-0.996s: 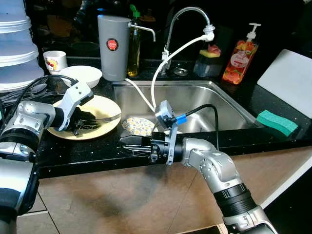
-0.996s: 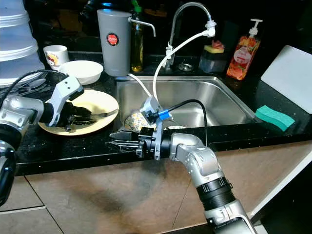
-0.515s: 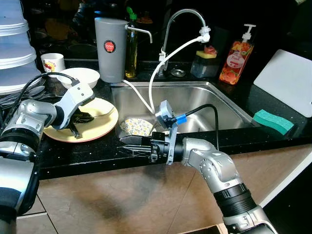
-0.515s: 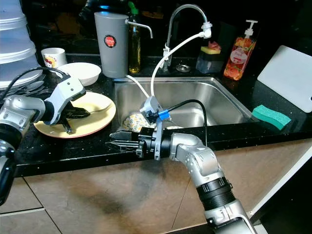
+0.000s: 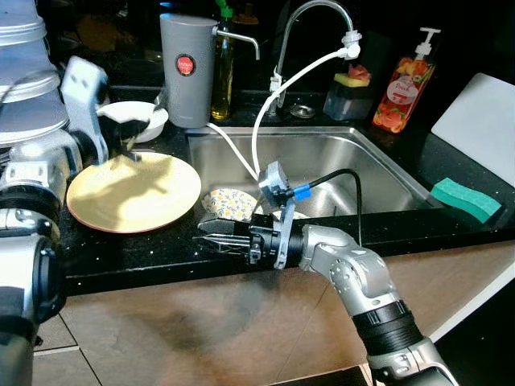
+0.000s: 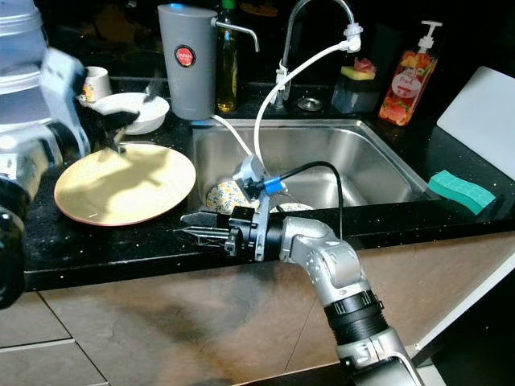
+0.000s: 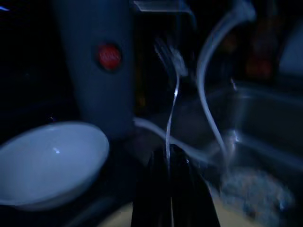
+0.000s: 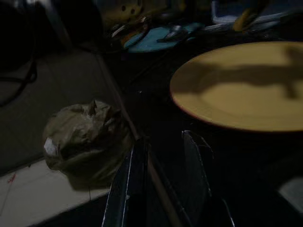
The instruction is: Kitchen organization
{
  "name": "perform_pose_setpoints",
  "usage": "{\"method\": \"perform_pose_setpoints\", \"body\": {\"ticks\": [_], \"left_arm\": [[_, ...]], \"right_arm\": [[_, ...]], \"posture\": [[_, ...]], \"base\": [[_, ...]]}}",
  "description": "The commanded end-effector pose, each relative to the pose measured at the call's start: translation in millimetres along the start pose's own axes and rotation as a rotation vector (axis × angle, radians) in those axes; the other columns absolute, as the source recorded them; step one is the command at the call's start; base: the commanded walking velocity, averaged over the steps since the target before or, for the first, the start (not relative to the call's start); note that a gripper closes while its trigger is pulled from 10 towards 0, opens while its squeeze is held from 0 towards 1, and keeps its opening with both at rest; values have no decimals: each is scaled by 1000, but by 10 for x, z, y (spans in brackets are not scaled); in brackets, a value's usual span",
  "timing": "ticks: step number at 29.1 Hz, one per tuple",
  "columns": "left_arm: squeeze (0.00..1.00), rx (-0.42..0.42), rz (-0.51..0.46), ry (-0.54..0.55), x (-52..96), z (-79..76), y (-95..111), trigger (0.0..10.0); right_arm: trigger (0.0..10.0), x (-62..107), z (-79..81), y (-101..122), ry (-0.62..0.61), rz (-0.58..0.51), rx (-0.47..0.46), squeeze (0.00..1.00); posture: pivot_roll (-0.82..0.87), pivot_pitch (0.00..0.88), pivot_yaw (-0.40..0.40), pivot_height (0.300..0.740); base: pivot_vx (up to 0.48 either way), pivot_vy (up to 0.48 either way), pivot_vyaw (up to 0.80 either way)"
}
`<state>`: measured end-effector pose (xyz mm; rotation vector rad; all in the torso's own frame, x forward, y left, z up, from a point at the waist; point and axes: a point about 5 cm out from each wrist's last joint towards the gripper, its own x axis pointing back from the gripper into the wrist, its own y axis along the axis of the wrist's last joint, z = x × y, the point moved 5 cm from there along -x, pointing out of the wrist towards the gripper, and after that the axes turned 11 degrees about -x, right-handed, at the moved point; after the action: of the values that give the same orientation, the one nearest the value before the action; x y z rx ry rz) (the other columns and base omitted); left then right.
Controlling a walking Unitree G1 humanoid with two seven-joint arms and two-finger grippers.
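Note:
My left gripper [image 6: 117, 122] hangs in the air above the far rim of the yellow plate [image 5: 133, 193], close to the white bowl [image 5: 138, 121]. It is shut on the handle of a silver fork [image 7: 172, 90], whose tines point up in the left wrist view. The plate lies bare on the black counter [image 5: 145, 249], left of the sink. At the counter's front edge, just right of the plate, my right gripper [image 5: 211, 239] lies low and level. Its fingers [image 8: 134, 176] are apart with nothing between them.
A steel sink [image 5: 322, 161] holds a patterned bowl [image 5: 229, 205] under the tap [image 5: 310, 32] and its white hose. A grey jug [image 5: 187, 68], a soap bottle [image 5: 400, 80], a green sponge [image 5: 465, 199] and a white board [image 5: 483, 129] stand around. Stacked tubs [image 5: 28, 80] rise at the left.
My left gripper has lifted the fork off the plate and swung it up and back toward the white bowl. The plate now lies bare. The right arm has stayed put.

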<state>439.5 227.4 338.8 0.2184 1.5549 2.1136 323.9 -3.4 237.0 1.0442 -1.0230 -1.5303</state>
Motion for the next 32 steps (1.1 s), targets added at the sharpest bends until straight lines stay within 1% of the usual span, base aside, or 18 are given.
{"method": "perform_pose_setpoints", "body": {"ticks": [1, 2, 3, 4, 6, 7, 8, 11, 12, 13, 14, 15, 16, 17, 23, 24, 28, 32], "left_arm": [[0, 61, -82, 59, -69, 37, 182, 0], [0, 101, -138, 109, -91, 76, 278, 0], [0, 108, -170, 189, -98, 143, 342, 0], [0, 118, -169, 275, -104, 205, 350, 0], [0, 125, -160, 356, -116, 242, 337, 0], [0, 136, -166, 347, -156, 182, 326, 0], [0, 136, -166, 347, -156, 182, 326, 0], [0, 160, -178, 305, -238, 19, 276, 0], [0, 142, -162, 273, -262, -66, 217, 0], [0, 105, -118, 219, -281, -215, 73, 0], [0, 105, -118, 219, -281, -215, 73, 0], [0, 95, -108, 190, -281, -295, 17, 0], [0, 88, -109, 135, -276, -433, -26, 0], [0, 80, -119, 94, -273, -528, -24, 0], [0, 103, -195, -60, -193, -865, 69, 0], [0, 103, -222, -92, -129, -927, 121, 0], [0, 131, -281, -125, -34, -965, 247, 0], [0, 148, -299, -156, 24, -1004, 310, 0]], "right_arm": [[10000, -6, 36, 131, 11, -48, 8, 0], [10000, -10, 30, 184, 4, -79, 4, 0], [10000, -13, 20, 230, -5, -105, 2, 0], [10000, -12, -5, 282, -26, -135, 3, 0], [10000, -9, -60, 353, -67, -177, 5, 0], [10000, -10, -98, 409, -95, -209, 5, 0], [10000, -10, -98, 409, -95, -209, 5, 0], [10000, -12, -150, 511, -136, -272, -10, 0], [10000, -11, -161, 538, -149, -291, -12, 0], [10000, -4, -183, 592, -178, -335, -21, 0], [10000, -4, -183, 592, -178, -335, -21, 0], [10000, 7, -204, 627, -200, -365, -27, 0], [10000, 35, -250, 685, -245, -418, -42, 847], [10000, 52, -273, 715, -264, -447, -57, 1000], [10000, 68, -296, 758, -296, -490, -74, 1000], [10000, 70, -291, 781, -302, -510, -82, 1000], [10000, 68, -271, 802, -302, -527, -90, 1000], [10000, 56, -250, 803, -299, -532, -98, 1000]], "posture": [[87, 65, -90, 740], [91, 64, -91, 740], [91, 64, -91, 740], [93, 64, -91, 740], [95, 64, -90, 740], [95, 64, -90, 740], [95, 64, -90, 740], [95, 63, -85, 740], [94, 64, -83, 740], [93, 64, -80, 740], [93, 64, -80, 740], [93, 64, -80, 740], [89, 62, -81, 740], [89, 62, -81, 740], [88, 58, -76, 740], [88, 55, -74, 740], [88, 51, -72, 740], [90, 49, -71, 740]], "base": [[0, 0, 0], [0, 0, 0], [0, 0, 0], [0, 0, 0], [0, 0, 0], [0, 0, 0], [0, 0, 0], [0, 0, 0], [0, 0, 0], [0, 0, 0], [0, 0, 0], [0, 0, 0], [0, 0, 0], [0, 0, 0], [0, 0, 0], [0, 0, 0], [0, 0, 0], [0, 0, 0]]}}
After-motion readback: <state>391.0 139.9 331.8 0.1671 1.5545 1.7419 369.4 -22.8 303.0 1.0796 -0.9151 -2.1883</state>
